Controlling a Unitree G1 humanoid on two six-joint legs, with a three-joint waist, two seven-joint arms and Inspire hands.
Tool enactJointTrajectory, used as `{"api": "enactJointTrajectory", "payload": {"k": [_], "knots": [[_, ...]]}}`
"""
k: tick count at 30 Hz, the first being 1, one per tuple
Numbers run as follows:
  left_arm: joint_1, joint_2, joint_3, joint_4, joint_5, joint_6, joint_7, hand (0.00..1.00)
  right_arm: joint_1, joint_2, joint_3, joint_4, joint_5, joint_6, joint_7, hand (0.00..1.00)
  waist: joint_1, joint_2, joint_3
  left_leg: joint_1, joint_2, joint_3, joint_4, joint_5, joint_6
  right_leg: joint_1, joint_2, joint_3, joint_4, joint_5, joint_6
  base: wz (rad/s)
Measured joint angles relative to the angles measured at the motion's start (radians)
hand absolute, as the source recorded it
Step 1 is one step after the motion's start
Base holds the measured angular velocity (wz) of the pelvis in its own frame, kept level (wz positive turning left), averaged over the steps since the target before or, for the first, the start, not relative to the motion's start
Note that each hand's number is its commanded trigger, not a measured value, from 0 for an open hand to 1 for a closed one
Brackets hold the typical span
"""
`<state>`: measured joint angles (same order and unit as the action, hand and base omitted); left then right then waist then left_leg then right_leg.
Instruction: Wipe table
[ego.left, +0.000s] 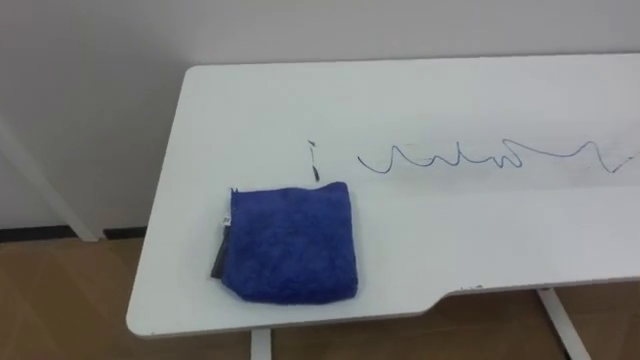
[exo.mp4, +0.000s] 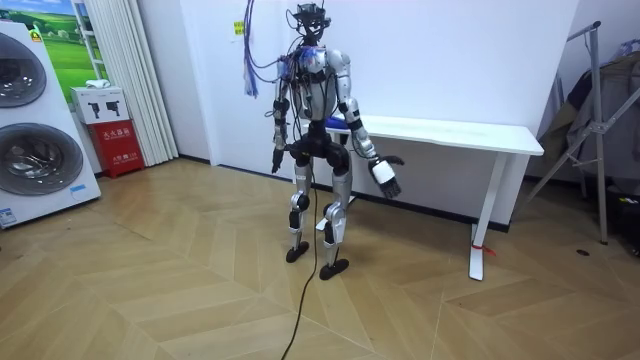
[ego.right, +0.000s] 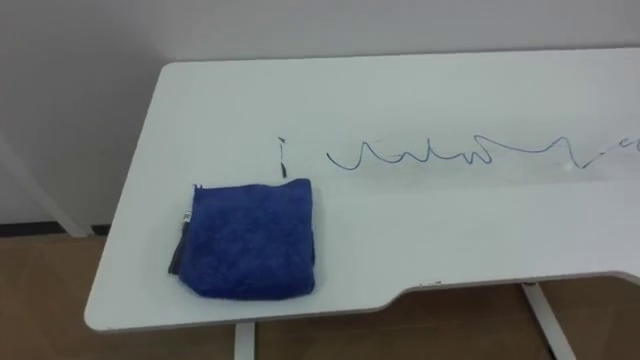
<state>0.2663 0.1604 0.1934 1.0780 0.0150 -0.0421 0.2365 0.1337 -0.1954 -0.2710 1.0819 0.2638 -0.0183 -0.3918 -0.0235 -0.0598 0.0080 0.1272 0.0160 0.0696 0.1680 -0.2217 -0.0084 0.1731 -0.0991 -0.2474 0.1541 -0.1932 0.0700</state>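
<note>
A folded blue cloth (ego.left: 291, 242) lies flat in the lower left of the eye views, on the white surface (ego.left: 420, 100) near its rounded front-left corner. Its near side sits close to the front edge and its left side a little in from the left end. A dark strip (ego.left: 219, 255) shows along its left side. The cloth is nearly square, so it has no long axis to line a grasp up with.

The long axis that matters belongs to the mark to be wiped. A dark scribbled line (ego.left: 480, 157) runs left to right from the middle of the frame out past its right edge. A short separate stroke (ego.left: 314, 160) stands just beyond the cloth's far edge. So the work lies up and to the right of the cloth.

In the room view the robot stands at the surface's left end, facing it. The right robot hand (exo.mp4: 385, 178) is held out low, below the level of the top and towards the frame's right. The left robot hand (exo.mp4: 275, 158) hangs beside the hip. The fingers of both are open. Neither touches the cloth.

The right one looks the nearer, being lifted out towards the top. It would have to rise and come back leftward to reach the cloth.

There is bare room to the cloth's right and beyond it. Further right, the front edge steps inward, so a sweep there has less depth.
</note>
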Motion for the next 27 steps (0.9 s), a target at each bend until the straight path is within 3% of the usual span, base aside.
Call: {"api": "enactJointTrajectory", "payload": {"k": [3, 6, 8, 10, 14, 17, 22, 27], "knots": [[-0.010, 0.010, -0.002, -0.020, 0.008, 0.000, -0.001, 0.00, -0.026, -0.017, -0.006, -0.150, -0.098, -0.010, -0.092, 0.00, 0.002, -0.001, -0.0027, -0.001, 0.001, 0.001, 0.002, 0.000, 0.000, -0.002, 0.000, 0.000, 0.001, 0.001, -0.001, 0.00], [-0.004, 0.007, -0.015, -0.028, 0.045, 0.001, -0.012, 0.00, -0.048, -0.020, -0.004, -0.319, -0.291, -0.015, -0.153, 0.00, 0.009, 0.003, -0.0061, -0.008, 0.001, 0.006, 0.002, 0.001, 0.001, -0.018, 0.000, 0.009, 0.010, 0.001, -0.001, -0.06], [0.007, 0.007, -0.022, -0.028, 0.046, 0.007, -0.013, 0.00, -0.052, 0.002, -0.005, -0.396, -0.368, 0.007, -0.211, 0.00, 0.015, 0.005, -0.0057, -0.004, 0.002, 0.013, 0.001, 0.001, 0.001, -0.020, 0.001, 0.018, 0.013, 0.001, -0.001, -0.09], [0.017, 0.006, -0.023, -0.035, 0.047, 0.018, -0.013, 0.00, -0.028, 0.003, 0.006, -0.446, -0.418, 0.016, -0.217, 0.00, 0.020, 0.010, -0.0032, 0.001, 0.002, 0.022, -0.003, 0.001, 0.001, -0.024, 0.000, 0.026, 0.015, 0.000, -0.001, -0.21], [0.033, 0.006, -0.030, -0.046, 0.075, 0.027, -0.014, 0.00, -0.018, -0.005, 0.055, -0.716, -0.600, 0.013, -0.230, 0.00, 0.029, 0.014, -0.0055, -0.011, 0.003, 0.035, -0.002, 0.001, 0.001, -0.048, 0.000, 0.034, 0.017, 0.001, -0.001, -0.12], [0.042, 0.007, -0.057, -0.075, 0.075, 0.028, -0.015, 0.00, -0.038, -0.014, 0.089, -0.865, -0.718, -0.033, -0.234, 0.00, 0.035, 0.011, -0.0055, -0.008, 0.003, 0.027, -0.001, 0.001, 0.001, -0.040, 0.000, 0.024, 0.015, 0.001, -0.001, 0.08], [0.030, 0.002, -0.095, -0.072, 0.077, 0.028, -0.024, 0.00, -0.084, -0.014, 0.178, -0.948, -0.860, -0.048, -0.237, 0.00, 0.067, 0.002, -0.0049, -0.002, 0.003, 0.011, -0.002, 0.001, 0.001, -0.022, 0.000, 0.000, 0.015, 0.001, -0.001, 0.10], [0.035, 0.002, -0.091, -0.075, 0.079, 0.045, -0.044, 0.00, -0.132, -0.015, 0.203, -1.000, -0.974, -0.053, -0.213, 0.00, 0.099, 0.011, -0.0047, -0.001, 0.003, 0.001, -0.004, 0.001, 0.001, -0.016, 0.000, -0.005, 0.014, 0.001, -0.001, 0.07]]}}
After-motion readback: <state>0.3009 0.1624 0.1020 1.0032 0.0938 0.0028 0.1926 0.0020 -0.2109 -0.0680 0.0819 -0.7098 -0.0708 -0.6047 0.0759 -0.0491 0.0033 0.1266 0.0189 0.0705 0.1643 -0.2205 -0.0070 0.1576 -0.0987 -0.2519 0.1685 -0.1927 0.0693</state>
